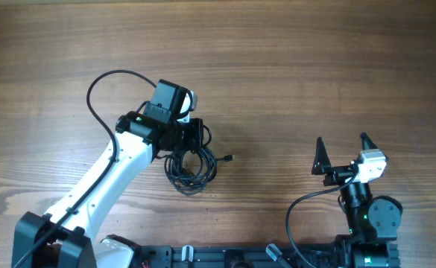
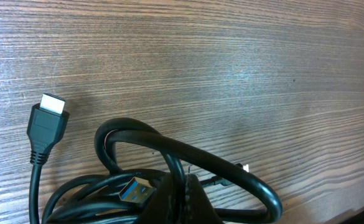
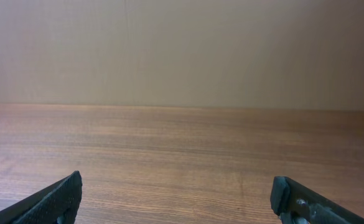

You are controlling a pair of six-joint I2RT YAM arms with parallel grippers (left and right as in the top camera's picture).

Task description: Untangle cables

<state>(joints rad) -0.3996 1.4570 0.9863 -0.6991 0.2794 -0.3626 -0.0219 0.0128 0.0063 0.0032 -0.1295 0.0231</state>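
A: Where are the cables (image 1: 191, 168)?
B: Tangled in a coil on the counter (image 1: 292, 67), right under the left end effector (image 1: 196, 138). Its jaws are pressed together among the loops, with a blue-tongued plug (image 2: 135, 190) just beside its tips. I cannot tell whether a cord is pinched
A: And the right end effector (image 1: 342, 146)?
B: Spread wide, holding nothing, well apart from the coil

Bare table (image 1: 314, 67) all round — cables (image 1: 191, 170) heaped centre-left
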